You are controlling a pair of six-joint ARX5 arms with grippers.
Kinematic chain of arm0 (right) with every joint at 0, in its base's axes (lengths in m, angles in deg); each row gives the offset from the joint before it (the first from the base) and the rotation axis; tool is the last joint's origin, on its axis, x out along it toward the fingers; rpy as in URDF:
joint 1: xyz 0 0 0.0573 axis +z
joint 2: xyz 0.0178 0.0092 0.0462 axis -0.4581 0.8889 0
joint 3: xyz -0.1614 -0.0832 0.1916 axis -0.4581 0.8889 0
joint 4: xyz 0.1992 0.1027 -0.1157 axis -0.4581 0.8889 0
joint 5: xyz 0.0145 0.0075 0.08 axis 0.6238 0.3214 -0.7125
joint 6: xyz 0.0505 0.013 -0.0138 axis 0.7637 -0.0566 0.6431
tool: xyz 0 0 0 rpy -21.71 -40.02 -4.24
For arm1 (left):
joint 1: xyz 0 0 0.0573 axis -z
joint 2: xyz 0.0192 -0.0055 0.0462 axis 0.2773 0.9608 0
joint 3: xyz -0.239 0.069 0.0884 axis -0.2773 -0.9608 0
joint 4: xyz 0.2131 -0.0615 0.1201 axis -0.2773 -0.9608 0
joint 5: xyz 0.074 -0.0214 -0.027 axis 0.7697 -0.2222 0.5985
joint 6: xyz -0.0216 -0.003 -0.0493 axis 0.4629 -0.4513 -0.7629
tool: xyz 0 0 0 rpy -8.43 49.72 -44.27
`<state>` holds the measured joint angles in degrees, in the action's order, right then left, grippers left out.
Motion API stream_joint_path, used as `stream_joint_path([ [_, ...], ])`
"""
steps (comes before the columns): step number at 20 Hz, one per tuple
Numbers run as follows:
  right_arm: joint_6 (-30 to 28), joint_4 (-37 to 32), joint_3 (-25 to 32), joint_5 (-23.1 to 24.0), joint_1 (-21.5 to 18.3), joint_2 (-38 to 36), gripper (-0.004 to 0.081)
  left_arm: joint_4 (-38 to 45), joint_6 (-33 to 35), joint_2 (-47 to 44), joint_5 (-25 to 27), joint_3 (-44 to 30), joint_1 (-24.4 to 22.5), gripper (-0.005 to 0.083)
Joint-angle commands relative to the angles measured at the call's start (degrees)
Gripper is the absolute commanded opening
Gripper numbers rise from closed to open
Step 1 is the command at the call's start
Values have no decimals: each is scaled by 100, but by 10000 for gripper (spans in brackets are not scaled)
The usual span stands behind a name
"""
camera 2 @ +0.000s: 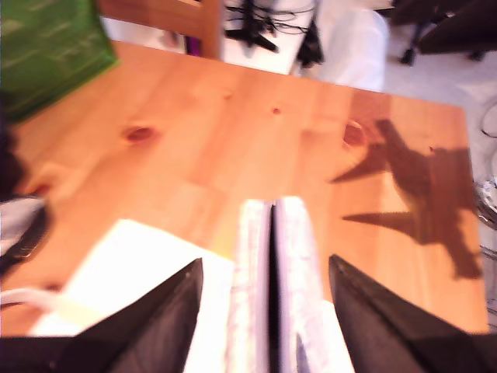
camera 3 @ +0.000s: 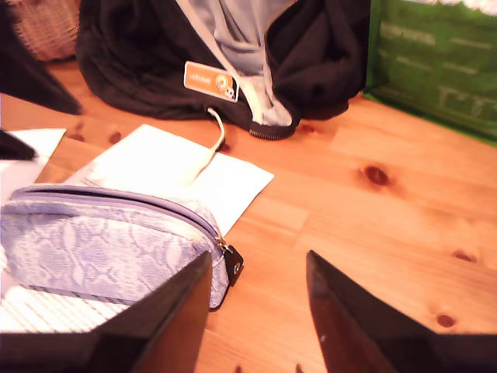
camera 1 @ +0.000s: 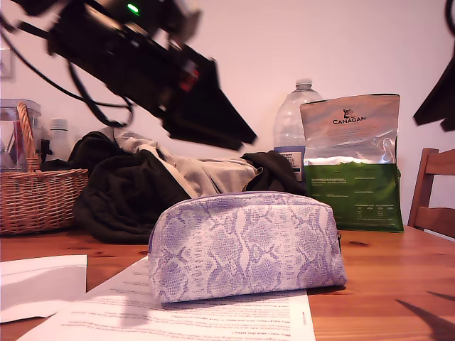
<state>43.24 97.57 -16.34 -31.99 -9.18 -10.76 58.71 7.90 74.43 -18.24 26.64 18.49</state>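
Exterior view: the snakeskin-print pouch (camera 1: 245,245) sits at six o'clock, on papers (camera 1: 213,316) on the table (camera 1: 384,284).

First wrist view: our first pincer (camera 2: 265,260) hangs over its zip ridge, jaws apart.

Second wrist view: our second pincer (camera 3: 258,252), also apart, is beside its zip-pull end.

We judge it soft and light, best pinched across the ridge.

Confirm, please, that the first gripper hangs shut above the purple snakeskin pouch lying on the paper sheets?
Not quite: my first gripper is open, not shut. The first wrist view shows its jaws standing wide apart, one to each side of the pouch. The rest holds: it hangs above the purple snakeskin pouch, which lies on the paper sheets.
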Motion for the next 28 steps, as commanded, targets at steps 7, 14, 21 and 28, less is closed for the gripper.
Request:
stream_joint_path([
  [7, -824, -979, 74, -4, 15, 1451, 394, -146, 411, 772, 457, 35, 431, 440],
  [14, -1700, -1838, 74, -72, 26, 2498, 394, -199, 1023, 804, 575, 39, 494, -20],
  [21, -1703, -2201, 72, -291, 26, 2500, 393, -852, 1434, 205, 612, 518, 492, -20],
  [28, -1757, -2621, 72, -1082, 26, 2503, 394, -1399, 2374, -295, 789, 610, 492, -20],
])
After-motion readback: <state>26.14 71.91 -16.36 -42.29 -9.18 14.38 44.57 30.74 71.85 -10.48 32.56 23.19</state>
